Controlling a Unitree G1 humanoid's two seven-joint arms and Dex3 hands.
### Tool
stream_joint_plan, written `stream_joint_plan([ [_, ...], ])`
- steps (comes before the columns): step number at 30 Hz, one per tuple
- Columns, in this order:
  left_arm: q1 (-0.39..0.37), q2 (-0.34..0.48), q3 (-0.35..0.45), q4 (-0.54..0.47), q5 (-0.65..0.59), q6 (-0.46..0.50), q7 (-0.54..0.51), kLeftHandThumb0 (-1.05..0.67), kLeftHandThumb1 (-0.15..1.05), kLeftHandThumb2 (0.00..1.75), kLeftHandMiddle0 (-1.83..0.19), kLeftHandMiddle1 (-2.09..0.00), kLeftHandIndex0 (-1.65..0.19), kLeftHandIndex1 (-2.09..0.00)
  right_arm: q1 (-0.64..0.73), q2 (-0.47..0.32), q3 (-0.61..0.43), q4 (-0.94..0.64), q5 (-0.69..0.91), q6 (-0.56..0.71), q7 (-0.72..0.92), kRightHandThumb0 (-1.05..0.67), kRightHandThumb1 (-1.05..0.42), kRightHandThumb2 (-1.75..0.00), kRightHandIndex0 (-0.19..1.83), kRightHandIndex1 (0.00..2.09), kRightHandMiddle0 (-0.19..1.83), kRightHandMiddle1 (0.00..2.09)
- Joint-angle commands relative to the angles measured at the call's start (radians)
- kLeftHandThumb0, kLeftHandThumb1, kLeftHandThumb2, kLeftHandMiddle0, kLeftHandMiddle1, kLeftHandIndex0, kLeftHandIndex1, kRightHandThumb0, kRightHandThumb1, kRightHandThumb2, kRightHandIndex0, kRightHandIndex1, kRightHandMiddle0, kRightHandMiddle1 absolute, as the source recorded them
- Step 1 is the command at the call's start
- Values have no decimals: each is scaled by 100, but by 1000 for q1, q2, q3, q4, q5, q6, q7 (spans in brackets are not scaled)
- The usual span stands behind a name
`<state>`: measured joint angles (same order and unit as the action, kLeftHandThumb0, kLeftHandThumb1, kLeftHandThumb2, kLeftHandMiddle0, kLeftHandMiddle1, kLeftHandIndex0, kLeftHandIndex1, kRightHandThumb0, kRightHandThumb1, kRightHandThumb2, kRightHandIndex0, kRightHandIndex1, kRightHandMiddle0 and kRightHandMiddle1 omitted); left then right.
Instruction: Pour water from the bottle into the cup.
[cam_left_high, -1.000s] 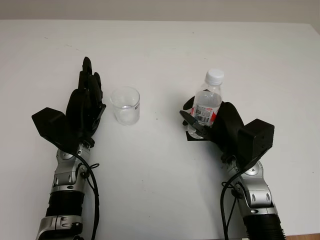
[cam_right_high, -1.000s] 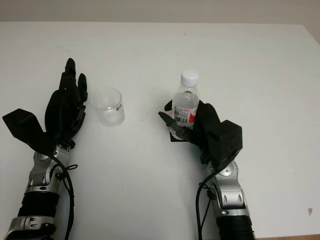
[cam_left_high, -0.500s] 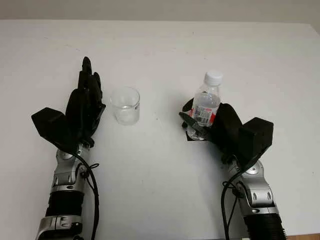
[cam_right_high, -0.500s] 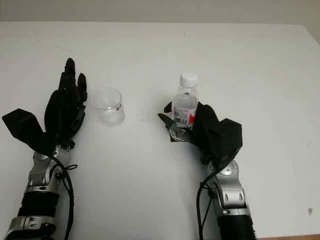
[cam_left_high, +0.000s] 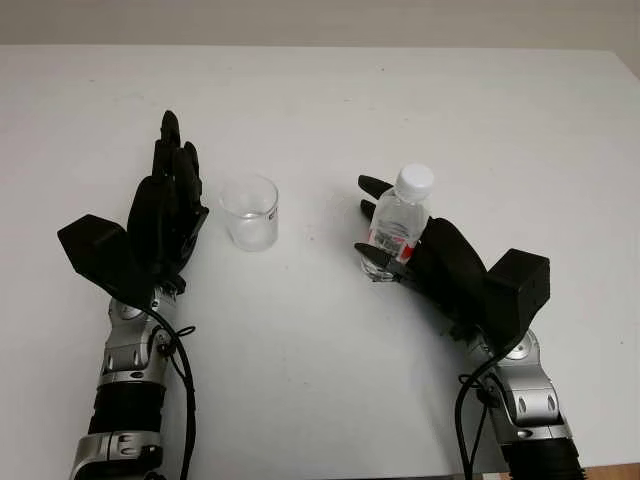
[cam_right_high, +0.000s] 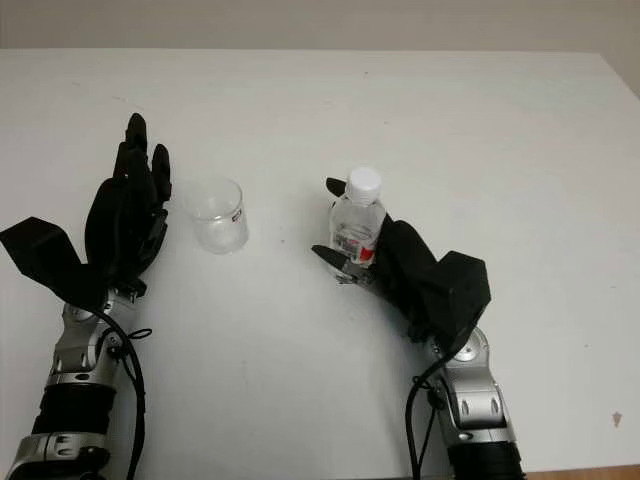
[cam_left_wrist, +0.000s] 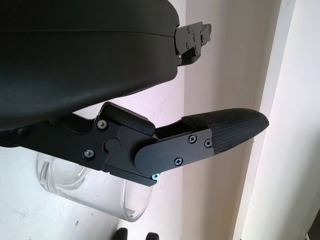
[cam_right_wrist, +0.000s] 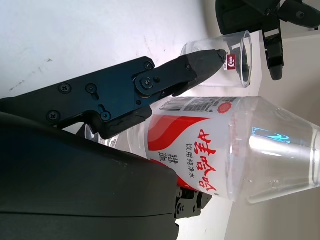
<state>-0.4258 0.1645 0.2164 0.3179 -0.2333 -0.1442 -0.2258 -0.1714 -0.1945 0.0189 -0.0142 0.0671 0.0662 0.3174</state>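
A clear water bottle (cam_left_high: 397, 222) with a white cap (cam_left_high: 414, 179) and a red label stands upright right of centre, capped. My right hand (cam_left_high: 370, 222) is open around it from the right; one finger lies along the label (cam_right_wrist: 200, 145), with the thumb low on the near side. A clear plastic cup (cam_left_high: 250, 212) stands upright to the left of the bottle. My left hand (cam_left_high: 172, 195) is open just left of the cup, palm toward it, apart from it. The cup (cam_left_wrist: 95, 192) sits close beside a left finger (cam_left_wrist: 220, 130).
The white table (cam_left_high: 320, 100) stretches bare behind both hands, and a hand's width of tabletop separates cup and bottle. The table's far edge runs along the top, and its near edge lies beneath the forearms.
The bottle has come down and shifted a little left toward the cup with my right hand around it. The right fingers have now opened around the bottle. The left hand and cup stayed put.
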Motion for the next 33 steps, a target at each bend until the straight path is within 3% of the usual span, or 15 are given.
stream_joint_plan([
  [1,19,10,1,-15,-3,-2,-10,-81,105,71,19,0,19,0,23,-11,1,-17,-5,-5,2,-74,-95,-5,-11,4,-8,21],
  [9,15,5,1,-12,1,1,-1,-81,105,71,19,0,19,0,32,-31,-3,-28,-13,-10,11,-79,-91,-4,-19,0,-18,5],
  [16,21,3,-2,-18,-1,2,0,-81,105,71,19,0,19,0,26,-43,-7,-19,-82,-47,-44,-101,-90,-5,-19,0,-19,0],
  [23,23,0,0,-19,-6,6,-1,-81,105,70,19,0,19,0,19,-24,-54,55,-68,-135,-115,-102,-93,-6,-19,0,-19,0],
  [33,32,-7,-3,-31,-9,10,-2,-82,105,69,19,0,19,0,26,-4,-55,85,-39,-168,-114,-100,-92,-5,-19,0,-19,0],
])
